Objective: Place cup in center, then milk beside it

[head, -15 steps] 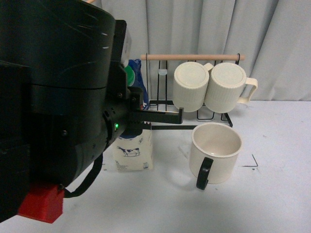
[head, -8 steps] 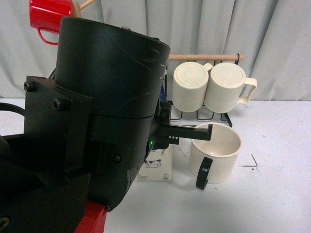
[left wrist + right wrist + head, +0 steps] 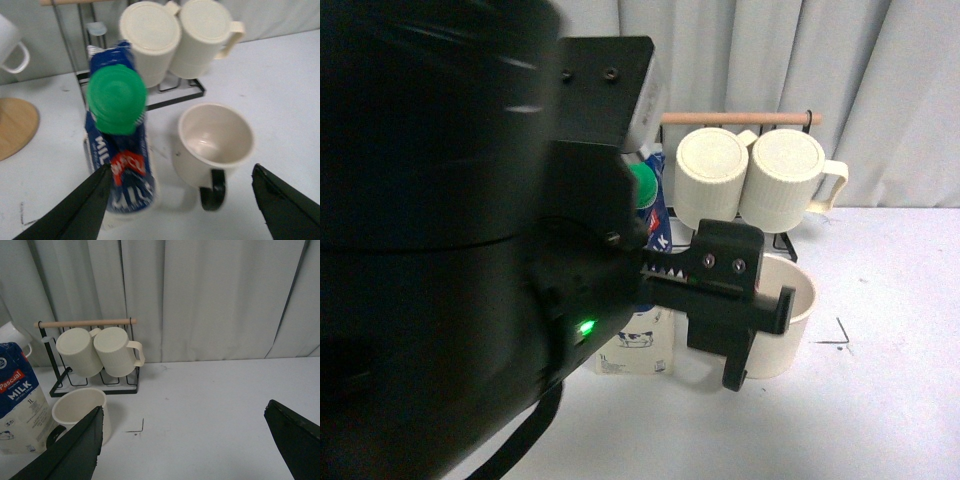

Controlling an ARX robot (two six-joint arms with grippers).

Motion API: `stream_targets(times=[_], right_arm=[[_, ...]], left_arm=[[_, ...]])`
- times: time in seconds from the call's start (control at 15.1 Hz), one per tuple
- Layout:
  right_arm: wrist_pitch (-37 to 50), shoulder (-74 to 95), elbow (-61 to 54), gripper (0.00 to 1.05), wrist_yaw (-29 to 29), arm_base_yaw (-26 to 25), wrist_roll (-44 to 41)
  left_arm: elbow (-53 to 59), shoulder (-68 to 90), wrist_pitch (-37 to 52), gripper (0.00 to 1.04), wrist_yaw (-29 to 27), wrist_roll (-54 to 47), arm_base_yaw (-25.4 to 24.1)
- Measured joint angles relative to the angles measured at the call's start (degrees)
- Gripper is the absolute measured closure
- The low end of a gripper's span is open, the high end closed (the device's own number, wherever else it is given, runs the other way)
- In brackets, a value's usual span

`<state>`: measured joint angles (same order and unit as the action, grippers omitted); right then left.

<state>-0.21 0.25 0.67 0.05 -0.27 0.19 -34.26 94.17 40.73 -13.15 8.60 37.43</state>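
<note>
The cup (image 3: 798, 300), a wide cream mug with a black handle, stands on the white table, partly hidden behind my left arm. The milk (image 3: 638, 345) stands upright close to its left, with a green cap. My left gripper (image 3: 181, 168) is open and empty in front of both. In its wrist view the milk (image 3: 122, 165) is by one finger and the cup (image 3: 215, 132) lies between the jaws. My right gripper (image 3: 184, 410) is open and empty, away to the right of the cup (image 3: 80, 407) and the milk (image 3: 20, 400).
A black wire rack (image 3: 785, 240) with a wooden bar holds two ribbed cream mugs (image 3: 750, 180) just behind the cup. A small white mug (image 3: 10, 42) and a round wooden base (image 3: 15, 125) lie to the left. A corner mark (image 3: 840, 335) is on the table.
The milk has shifted right and now stands next to the cup. My left arm has swung closer to the camera, covering more of the front view.
</note>
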Motion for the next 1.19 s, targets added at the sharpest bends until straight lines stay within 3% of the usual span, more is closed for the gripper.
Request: stream_targets(times=[0.07,0.13,0.2,0.26,0.33,0.4,0.46,0.79,1.19], right_arm=[[0.0,0.0,0.0,0.06,0.0,0.0,0.0],[0.0,0.0,0.0,0.06,0.0,0.0,0.0],[0.0,0.0,0.0,0.06,-0.1,0.0,0.0],[0.0,0.0,0.0,0.06,-0.3,0.0,0.0],[-0.1,0.0,0.0,0.06,0.0,0.0,0.0],[0.0,0.0,0.0,0.06,0.0,0.0,0.0],[0.0,0.0,0.0,0.06,0.0,0.0,0.0],[0.0,0.0,0.0,0.06,0.0,0.0,0.0],[0.0,0.0,0.0,0.06,0.0,0.0,0.0]], left_arm=[[6.3,-7.7,0.9,0.08,6.8,-2.1,-1.6],[12.7,-15.8,2.4,0.08,8.2,-4.1,-4.4],[16.3,-13.5,17.4,0.20,-4.8,-6.1,-3.5],[20.4,-13.5,22.2,0.31,-11.7,-7.1,-4.8],[24.0,-17.1,22.2,0.42,-14.8,-7.5,-8.1],[29.9,-32.8,14.4,0.84,-7.4,-7.6,-17.1],[31.9,-42.9,7.2,1.03,-2.1,-7.7,-22.4],[33.6,-61.8,-9.1,1.03,5.9,-7.7,-30.4],[33.6,-65.7,-12.8,1.03,9.7,-7.8,-33.0]])
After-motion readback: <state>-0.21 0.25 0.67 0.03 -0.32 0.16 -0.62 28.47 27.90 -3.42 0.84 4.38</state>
